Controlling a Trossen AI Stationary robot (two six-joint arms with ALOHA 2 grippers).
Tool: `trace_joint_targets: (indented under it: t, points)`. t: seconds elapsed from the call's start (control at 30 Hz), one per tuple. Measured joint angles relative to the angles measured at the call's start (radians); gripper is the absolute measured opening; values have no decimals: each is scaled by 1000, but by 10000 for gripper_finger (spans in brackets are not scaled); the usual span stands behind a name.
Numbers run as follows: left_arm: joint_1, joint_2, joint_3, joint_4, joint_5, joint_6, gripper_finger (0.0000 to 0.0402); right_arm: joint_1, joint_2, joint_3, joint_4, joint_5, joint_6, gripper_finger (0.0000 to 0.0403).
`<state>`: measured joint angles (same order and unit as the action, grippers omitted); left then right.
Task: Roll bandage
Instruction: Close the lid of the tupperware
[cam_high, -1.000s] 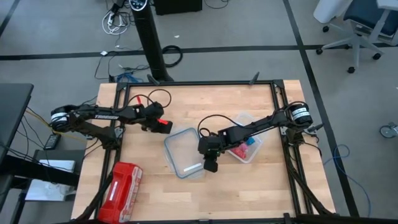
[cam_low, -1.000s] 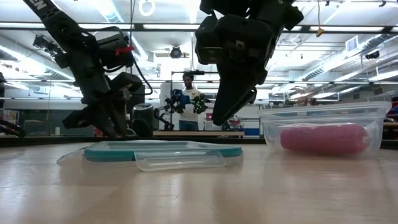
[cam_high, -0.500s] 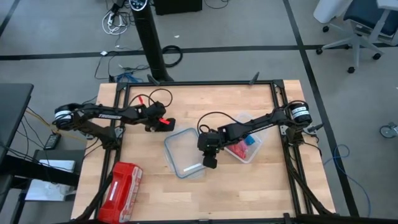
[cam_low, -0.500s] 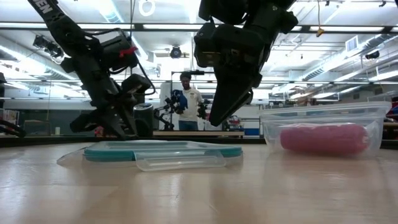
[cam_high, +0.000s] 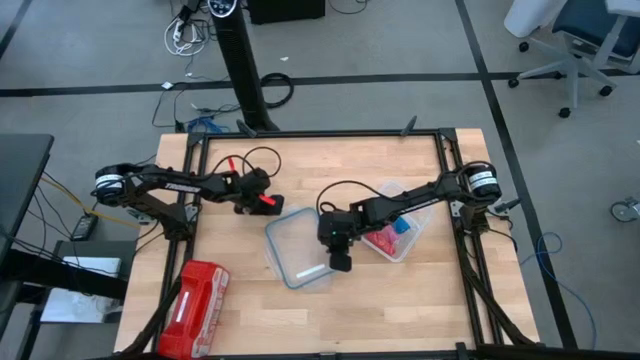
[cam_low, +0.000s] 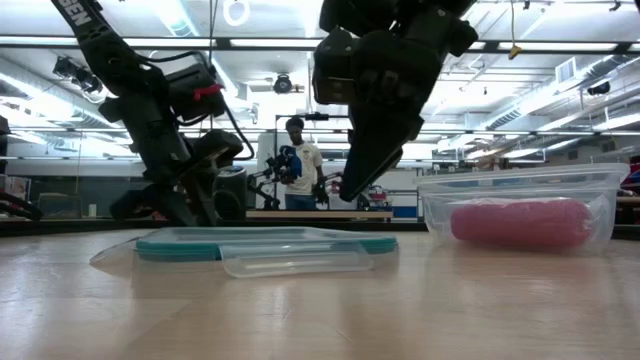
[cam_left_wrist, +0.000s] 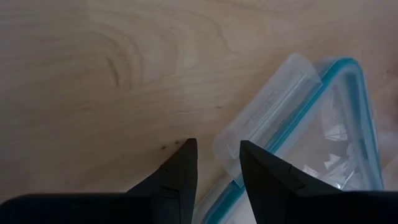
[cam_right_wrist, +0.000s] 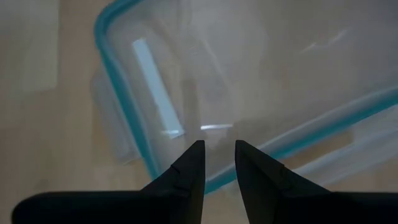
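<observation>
Blue bandage (cam_high: 401, 225) sits inside clear container (cam_high: 408, 243) on table (cam_high: 380, 310), right of centre, tucked vs. pink-red rolls (cam_high: 380, 240). Only a small bright-blue patch shows from above; looks stubby and compact, not a flat strip. Long axis and direction it points: can't tell, too little visible.

High view is the only one that shows the blue. Low view gives container (cam_low: 520, 190) side-on w/ one pink-red roll (cam_low: 520, 222) lying lengthwise inside, bandage hidden. It also shows a person (cam_low: 300, 160) standing in the room beyond. Neither wrist view catches bandage or container.

Right gripper (cam_high: 340, 262) hangs over near edge of teal-rimmed clear lid (cam_high: 290, 235), which lies flat just left of container. Right wrist view: gripper (cam_right_wrist: 218, 144) fingers a narrow slit apart, nothing between them, lid (cam_right_wrist: 249, 74) below. Left gripper (cam_high: 268, 200) is by lid's far-left corner, low to the wood. Left wrist view: gripper (cam_left_wrist: 216, 144) fingers a bit wider apart, empty, lid's corner tab (cam_left_wrist: 273, 106) just ahead.

Red plastic-wrapped pack (cam_high: 195, 295) lies at table's near-left corner, well apart from both arms.
</observation>
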<state>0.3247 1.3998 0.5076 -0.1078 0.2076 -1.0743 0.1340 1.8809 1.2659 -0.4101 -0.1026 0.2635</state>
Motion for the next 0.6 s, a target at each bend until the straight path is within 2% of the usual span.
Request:
trace_joint_targets:
  t: [0.2, 0.4, 0.6]
  points:
    - [-6, 2, -1, 31, 13, -10, 126, 46, 0, 0, -17, -63, -1, 87]
    - [-7, 2, -1, 45, 14, -11, 126, 110, 6, 0, -56, -42, -28, 87]
    - [-7, 2, -1, 88, 15, -12, 126, 126, 75, 4, -61, -54, -17, 87]
